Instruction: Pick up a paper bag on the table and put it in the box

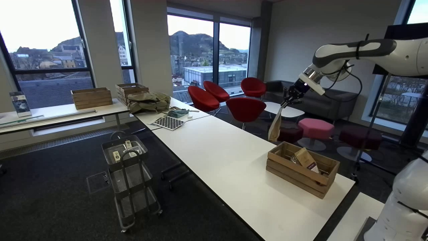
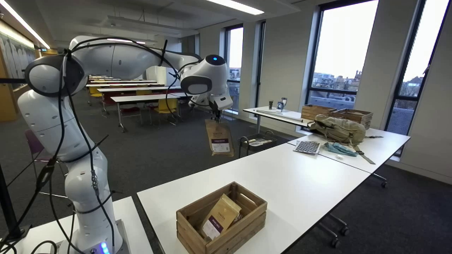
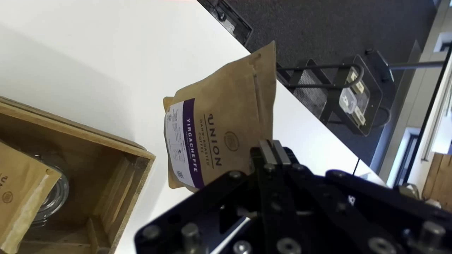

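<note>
The tool (image 3: 275, 152), closed with scarcely a gap, grips a paper bag (image 3: 226, 123) (its purple-and-white label (image 3: 187, 144) reads Yirgacheffe) by the upper edge. The bag hangs in the air, clear of the tabletop (image 2: 293, 183) and outside the wooden box (image 2: 243, 227). In the box, standing on the tabletop, a second bag (image 2: 221, 215) lies tilted beside a partly hidden clear container (image 3: 58, 195).

The gripper (image 3: 274, 151) clasps a bag (image 3: 226, 121), lettered UNION, by one edge above the table (image 3: 88, 53). The box (image 3: 95, 165) nearby holds a second bag (image 3: 23, 194) and a glass object (image 3: 58, 195); past the table's edge stands a cart (image 3: 310, 93)
</note>
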Tool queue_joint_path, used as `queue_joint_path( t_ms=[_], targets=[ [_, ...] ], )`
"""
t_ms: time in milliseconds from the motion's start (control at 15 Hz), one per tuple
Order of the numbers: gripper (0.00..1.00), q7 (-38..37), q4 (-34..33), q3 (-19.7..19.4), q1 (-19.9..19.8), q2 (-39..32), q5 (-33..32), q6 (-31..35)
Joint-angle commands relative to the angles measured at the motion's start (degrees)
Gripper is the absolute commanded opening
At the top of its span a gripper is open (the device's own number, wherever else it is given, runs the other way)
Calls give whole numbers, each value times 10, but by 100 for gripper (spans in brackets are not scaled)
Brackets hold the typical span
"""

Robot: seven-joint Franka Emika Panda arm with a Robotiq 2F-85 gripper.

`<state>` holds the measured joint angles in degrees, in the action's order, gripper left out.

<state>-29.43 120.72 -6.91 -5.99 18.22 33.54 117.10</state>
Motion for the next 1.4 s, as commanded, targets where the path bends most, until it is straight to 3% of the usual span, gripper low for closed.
queue_joint_path(
  t_ms=[0,200,867,1333],
  targets=[
    [0,-63,-11,-9,-35,2,-6,-3],
    [0,-87,-10,-19,-52,-6,-20,-5],
    [0,-38,0,-32,-47,-67,-4,13],
    [0,-6,6,-31,-51,-114,-45,35]
  ],
)
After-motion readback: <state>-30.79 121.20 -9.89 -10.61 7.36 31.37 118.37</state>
